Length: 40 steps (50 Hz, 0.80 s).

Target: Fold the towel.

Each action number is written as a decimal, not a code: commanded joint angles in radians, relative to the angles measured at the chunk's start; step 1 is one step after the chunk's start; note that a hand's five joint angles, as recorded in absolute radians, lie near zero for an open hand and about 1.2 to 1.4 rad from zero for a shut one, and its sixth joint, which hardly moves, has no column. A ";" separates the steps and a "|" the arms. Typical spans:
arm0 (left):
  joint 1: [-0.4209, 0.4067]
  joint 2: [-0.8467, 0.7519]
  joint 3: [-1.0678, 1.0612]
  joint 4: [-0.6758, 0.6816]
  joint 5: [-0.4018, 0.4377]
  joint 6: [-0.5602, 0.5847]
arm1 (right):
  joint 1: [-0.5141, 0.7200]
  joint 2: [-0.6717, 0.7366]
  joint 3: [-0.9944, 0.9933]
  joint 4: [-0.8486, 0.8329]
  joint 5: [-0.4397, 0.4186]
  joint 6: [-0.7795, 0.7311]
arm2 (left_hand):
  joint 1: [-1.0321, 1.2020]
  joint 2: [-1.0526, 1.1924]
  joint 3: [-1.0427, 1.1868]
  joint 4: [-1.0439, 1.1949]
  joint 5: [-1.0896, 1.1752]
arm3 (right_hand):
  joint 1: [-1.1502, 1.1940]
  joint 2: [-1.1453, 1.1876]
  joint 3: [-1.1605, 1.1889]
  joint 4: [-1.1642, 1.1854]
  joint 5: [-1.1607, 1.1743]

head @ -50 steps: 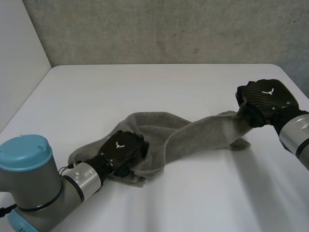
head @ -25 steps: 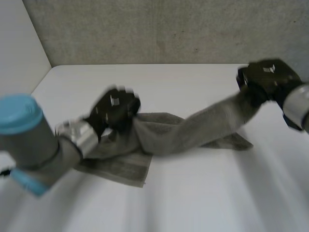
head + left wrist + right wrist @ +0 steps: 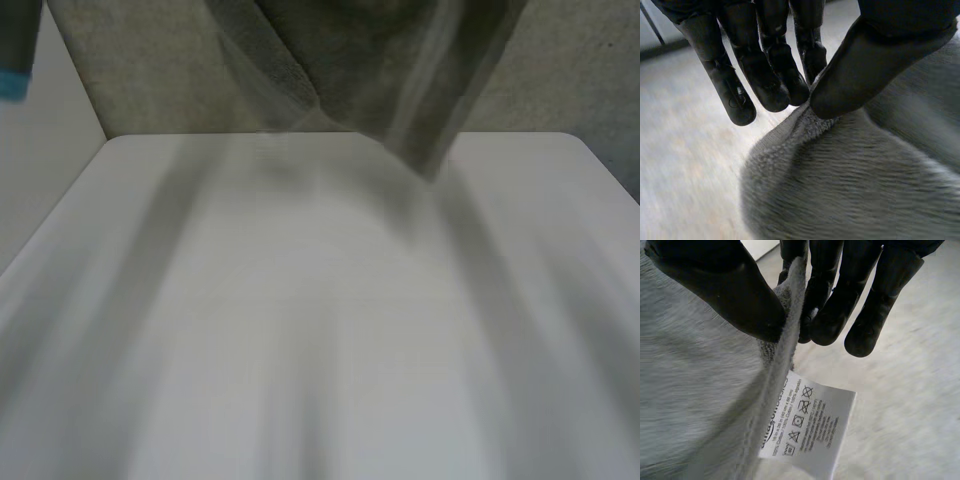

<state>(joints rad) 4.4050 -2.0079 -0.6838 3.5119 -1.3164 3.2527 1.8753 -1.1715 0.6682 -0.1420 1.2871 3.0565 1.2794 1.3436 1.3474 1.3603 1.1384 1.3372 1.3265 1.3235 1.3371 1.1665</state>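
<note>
The grey terry-cloth towel (image 3: 370,70) hung in the air over the far part of the white worktop (image 3: 320,330). It was spread between the left and the right of the scene, and its lowest tip pointed down on the right side. I could not tell whether this tip touched the worktop.

In the left wrist view, the black left hand (image 3: 875,55) held an edge of the towel. The thumb pressed the hem against the fingers (image 3: 770,75), and the cloth bulged out below the pinch.

In the right wrist view, the black right hand (image 3: 725,290) held another edge of the towel in the same way. The hem was squeezed between the thumb and the fingers (image 3: 830,305), which stood close together. A white rectangular care label (image 3: 807,425) with printed washing symbols hung from the hem just below this hand.

In the head view, a part of the left arm (image 3: 18,35) with its light-blue cap appeared at the far left. A grey rough wall (image 3: 580,80) stood behind the worktop.
</note>
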 commanded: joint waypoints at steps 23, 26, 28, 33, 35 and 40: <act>0.094 -0.009 -1.185 0.325 0.267 0.252 | -0.096 -0.237 1.045 -0.047 -0.161 -0.270 | 0.117 0.053 0.049 0.036 0.083 | 0.059 0.070 0.073 0.059 0.055; 0.094 -0.020 -1.185 0.329 0.264 0.251 | -0.122 -0.244 1.053 -0.048 -0.141 -0.243 | 0.117 0.053 0.049 0.036 0.083 | 0.059 0.070 0.073 0.059 0.055; 0.096 -0.028 -1.185 0.329 0.263 0.252 | -0.166 -0.246 1.071 -0.056 -0.118 -0.194 | -0.040 -0.104 -0.108 -0.121 -0.073 | 0.059 0.070 0.073 0.059 0.055; 0.096 -0.038 -1.186 0.331 0.263 0.254 | -0.215 -0.244 1.077 -0.065 -0.114 -0.153 | -0.523 -0.587 -0.591 -0.604 -0.556 | 0.059 0.070 0.073 0.059 0.055; 0.096 -0.038 -1.186 0.328 0.263 0.269 | -0.229 -0.244 1.079 -0.068 -0.115 -0.150 | -0.599 -0.663 -0.667 -0.680 -0.633 | 0.059 0.070 0.073 0.059 0.055; 0.100 -0.037 -1.186 0.317 0.263 0.329 | -0.246 -0.223 1.076 -0.080 -0.114 -0.162 | -0.678 -0.742 -0.746 -0.759 -0.711 | 0.059 0.070 0.073 0.059 0.055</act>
<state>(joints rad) 4.5011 -2.0472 -1.8693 3.8396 -1.0544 3.5238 1.6461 -1.4134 1.7469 -0.2122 1.1766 2.9068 0.6784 0.6923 0.7003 0.6985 0.4947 1.3375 1.3265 1.3275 1.3372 1.1666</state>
